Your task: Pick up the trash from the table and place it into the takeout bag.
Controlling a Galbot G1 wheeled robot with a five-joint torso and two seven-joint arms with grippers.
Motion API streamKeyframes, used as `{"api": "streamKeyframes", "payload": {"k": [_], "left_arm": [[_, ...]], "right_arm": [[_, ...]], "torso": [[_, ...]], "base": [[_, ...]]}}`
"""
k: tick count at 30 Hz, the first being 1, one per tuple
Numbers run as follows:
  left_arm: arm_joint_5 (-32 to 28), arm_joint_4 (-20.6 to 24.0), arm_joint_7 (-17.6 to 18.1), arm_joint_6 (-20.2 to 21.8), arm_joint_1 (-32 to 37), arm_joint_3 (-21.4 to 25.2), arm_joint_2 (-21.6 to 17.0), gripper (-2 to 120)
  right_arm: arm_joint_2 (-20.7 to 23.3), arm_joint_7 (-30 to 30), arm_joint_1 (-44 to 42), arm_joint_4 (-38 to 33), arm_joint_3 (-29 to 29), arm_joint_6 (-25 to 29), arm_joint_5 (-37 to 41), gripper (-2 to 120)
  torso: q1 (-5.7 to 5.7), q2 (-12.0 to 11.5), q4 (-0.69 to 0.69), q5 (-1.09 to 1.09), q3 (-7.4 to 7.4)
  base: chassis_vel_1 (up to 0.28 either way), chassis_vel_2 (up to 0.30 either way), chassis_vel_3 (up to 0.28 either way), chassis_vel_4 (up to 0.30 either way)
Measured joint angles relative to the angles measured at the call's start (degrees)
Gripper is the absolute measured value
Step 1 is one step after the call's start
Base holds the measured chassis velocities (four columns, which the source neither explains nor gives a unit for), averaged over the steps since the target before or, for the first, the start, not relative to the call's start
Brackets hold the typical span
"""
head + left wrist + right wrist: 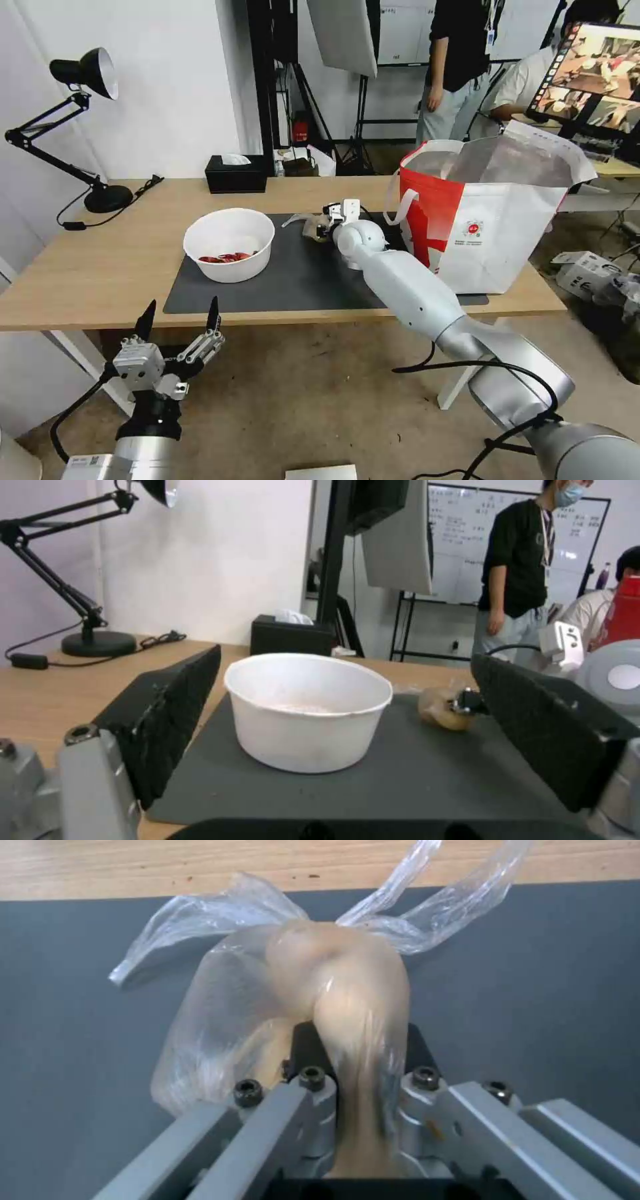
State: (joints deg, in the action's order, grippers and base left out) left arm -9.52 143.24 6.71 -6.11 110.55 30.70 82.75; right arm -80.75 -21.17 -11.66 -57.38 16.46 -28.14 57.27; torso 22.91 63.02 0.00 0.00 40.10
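Right claw point(357, 1075) clenched on bagged bun point(320, 1005) over mat point(293, 280); takeout bag point(493, 220) just to its right. Left claw point(179, 317) released, off tabletop point(100, 267).

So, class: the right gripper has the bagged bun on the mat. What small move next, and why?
Probably lift it straight up: the right gripper is shut on the bagged bun, low on the mat, while the takeout bag has a much higher rim.
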Motion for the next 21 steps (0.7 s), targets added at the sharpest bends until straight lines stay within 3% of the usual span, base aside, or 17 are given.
{"api": "streamKeyframes", "payload": {"k": [5, 13, 15, 21], "left_arm": [[0.01, 0.0, 0.0, 0.0, 0.01, 0.02, 0.07, 100], [0.06, 0.0, 0.0, -0.01, 0.07, 0.14, 0.06, 100], [0.08, 0.0, -0.01, -0.02, 0.0, 0.14, 0.1, 100], [0.08, 0.0, -0.02, -0.06, -0.23, 0.13, 0.04, 100]], "right_arm": [[1.08, -0.45, -0.56, -2.84, 0.03, 1.26, 0.0, 6], [5.84, -1.02, 0.27, -17.08, 0.02, 3.06, -0.63, 6], [8.41, -2.34, 1.95, -23.74, -0.51, 3.1, -0.48, 5], [14.46, -6.53, 4.08, -33.21, -3.15, 0.02, 1.6, 5]], "torso": [[0.01, 0.0, 0.0, 0.0, 0.01], [0.0, 0.0, 0.0, 0.0, 0.01], [0.0, 0.0, 0.01, 0.01, 0.0], [0.0, 0.0, 0.0, 0.01, 0.0]], "base": [[0.0, 0.0, 0.0, 0.0], [0.0, 0.0, 0.0, 0.0], [0.0, 0.0, 0.0, 0.0], [0.0, 0.0, 0.0, 0.0]]}}
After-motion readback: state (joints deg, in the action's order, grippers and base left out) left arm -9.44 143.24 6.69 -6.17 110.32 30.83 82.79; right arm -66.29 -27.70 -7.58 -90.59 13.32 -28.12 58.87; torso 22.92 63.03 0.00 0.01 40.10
